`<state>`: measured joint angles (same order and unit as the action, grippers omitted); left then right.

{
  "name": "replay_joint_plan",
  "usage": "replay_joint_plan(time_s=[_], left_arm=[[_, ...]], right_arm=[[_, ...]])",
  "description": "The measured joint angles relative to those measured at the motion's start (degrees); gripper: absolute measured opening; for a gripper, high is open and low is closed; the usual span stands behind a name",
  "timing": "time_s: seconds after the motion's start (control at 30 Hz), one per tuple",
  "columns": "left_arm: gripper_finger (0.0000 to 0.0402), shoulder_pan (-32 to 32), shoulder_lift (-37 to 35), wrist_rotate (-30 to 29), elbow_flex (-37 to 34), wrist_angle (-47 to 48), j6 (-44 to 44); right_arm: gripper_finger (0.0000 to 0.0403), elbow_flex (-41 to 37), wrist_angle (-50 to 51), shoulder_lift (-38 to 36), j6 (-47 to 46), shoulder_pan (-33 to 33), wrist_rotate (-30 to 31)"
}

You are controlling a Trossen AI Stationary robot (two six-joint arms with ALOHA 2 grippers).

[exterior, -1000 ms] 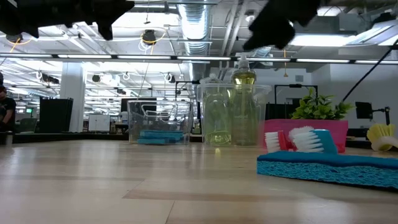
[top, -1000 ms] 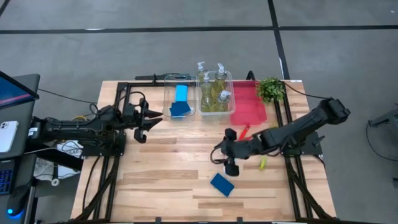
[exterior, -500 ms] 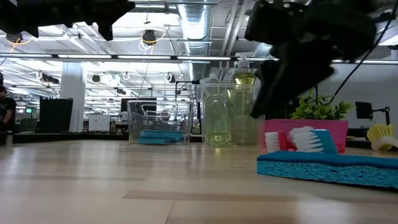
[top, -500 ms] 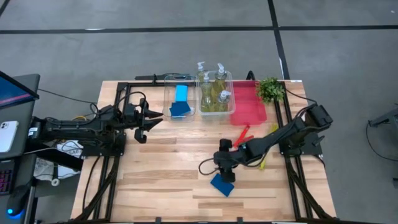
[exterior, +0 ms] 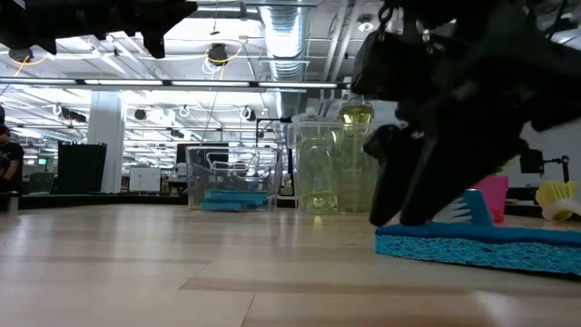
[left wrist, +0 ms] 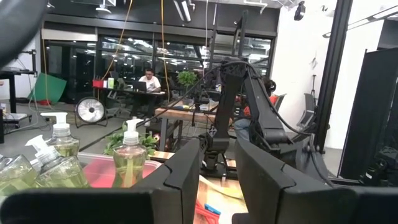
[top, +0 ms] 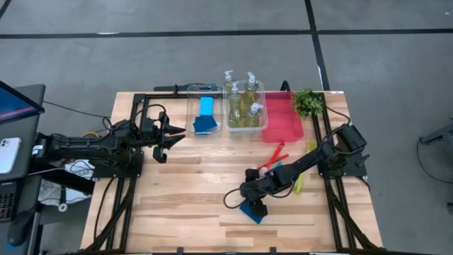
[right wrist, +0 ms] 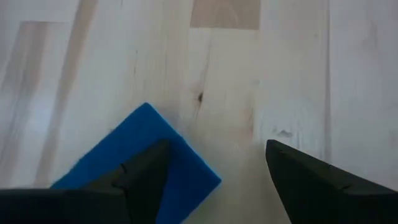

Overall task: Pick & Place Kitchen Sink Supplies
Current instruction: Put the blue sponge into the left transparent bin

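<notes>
A flat blue sponge (top: 249, 212) lies flat on the wooden table near its front edge; it also shows in the low view (exterior: 490, 247) and the right wrist view (right wrist: 134, 158). My right gripper (top: 253, 203) hangs open just over the sponge, pointing steeply down. One finger (right wrist: 140, 177) stands over the sponge and the other (right wrist: 305, 177) over bare wood. Whether a fingertip touches the sponge I cannot tell. My left gripper (top: 172, 134) waits open in the air at the table's left, next to the bins.
At the back stand a clear bin (top: 191, 113) with blue sponges, a clear bin (top: 263, 106) of pump bottles, a red tray (top: 284, 120) and a small plant (top: 308, 101). Red (top: 277, 151) and yellow-green (top: 299, 185) brushes lie under my right arm.
My right gripper has come down and toward the table's near edge onto the blue sponge, tipping more steeply downward. Its fingers have stayed open. The sponge has not moved.
</notes>
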<state>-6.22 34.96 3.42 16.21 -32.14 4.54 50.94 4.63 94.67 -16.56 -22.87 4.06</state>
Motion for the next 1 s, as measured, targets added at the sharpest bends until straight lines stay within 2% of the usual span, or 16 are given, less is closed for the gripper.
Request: replay_joint_plan(time_s=[0.27,0.37,0.53,0.77,1.0], left_arm=[[0.0104,0.0,0.0,0.0,0.0,0.0,0.0],[0.0104,0.0,0.0,0.0,0.0,0.0,0.0],[0.0104,0.0,0.0,0.0,0.0,0.0,0.0],[0.0104,0.0,0.0,0.0,0.0,0.0,0.0],[0.0104,0.0,0.0,0.0,0.0,0.0,0.0]], right_arm=[[0.0258,0.2,-1.4,3.4,0.0,-0.8,0.1],[0.0243,0.2,-1.2,3.8,0.0,-0.7,0.1],[0.0175,0.2,-1.2,3.6,0.4,-0.8,-1.5],[0.0021,0.1,-0.6,3.6,2.6,-0.7,-6.5],[0.0005,1.5,0.6,3.7,7.7,-0.3,-7.3]])
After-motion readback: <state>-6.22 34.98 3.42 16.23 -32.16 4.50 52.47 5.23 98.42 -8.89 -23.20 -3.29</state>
